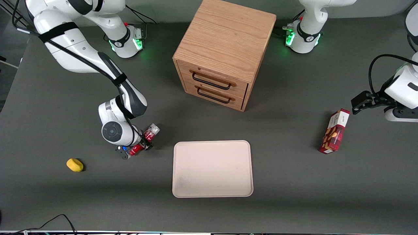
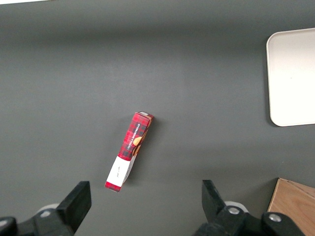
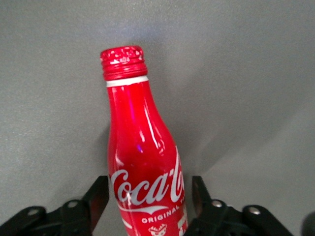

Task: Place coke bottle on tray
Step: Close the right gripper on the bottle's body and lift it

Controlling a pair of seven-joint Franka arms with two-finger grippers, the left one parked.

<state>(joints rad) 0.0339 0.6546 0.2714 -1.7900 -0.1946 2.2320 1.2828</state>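
White script "Coca-Cola" on body of slim glossy red bottle with red screw cap (image 3: pixel 142 167); beneath it, small white capitals "ORIGINAL", further letters cut off. Bottle between black fingers of right arm's two-finger gripper (image 3: pixel 147 204), still closing, not yet pressed against sides of label; in front view gripper (image 1: pixel 141 147) just beside cream-beige rectangular tray (image 1: pixel 212 192), toward working arm's end. Small dark print on white end of red tartan rectangular snack box (image 2: pixel 129 150), not legible. No numbers or signs readable elsewhere.
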